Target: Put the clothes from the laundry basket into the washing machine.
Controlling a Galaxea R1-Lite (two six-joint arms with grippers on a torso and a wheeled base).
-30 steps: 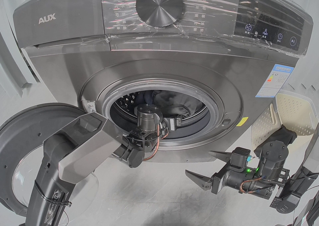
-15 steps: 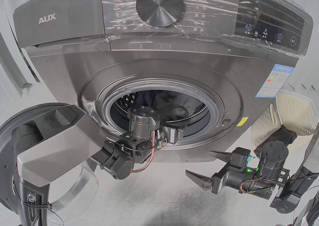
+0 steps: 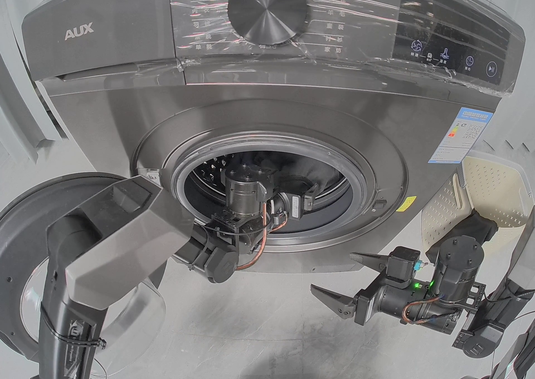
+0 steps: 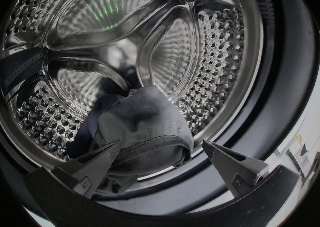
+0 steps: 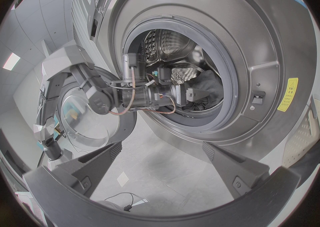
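Left gripper point(image 4: 160, 143) sits in the washer point(image 3: 312, 112) mouth, jaws spread wide, nothing pinched. Grey cloth point(image 4: 143, 127) lies heaped at the front of the drum point(image 4: 213, 54), just inside the gasket point(image 4: 290, 80), with one fingertip point(image 4: 111, 149) at its edge. Right gripper point(image 3: 332, 272) hangs low over the floor in front of the washer, near the basket point(image 3: 490, 174), also wide open and empty. Dark cloth point(image 3: 473, 229) sits in the basket, slumped against its wall. Handling guess: light, limp, probably a slick knit. It'll drape and trail, so loose ends can catch on the gasket. Take it at a bunched fold near the top of the heap and pinch deep, not a single-layer edge.
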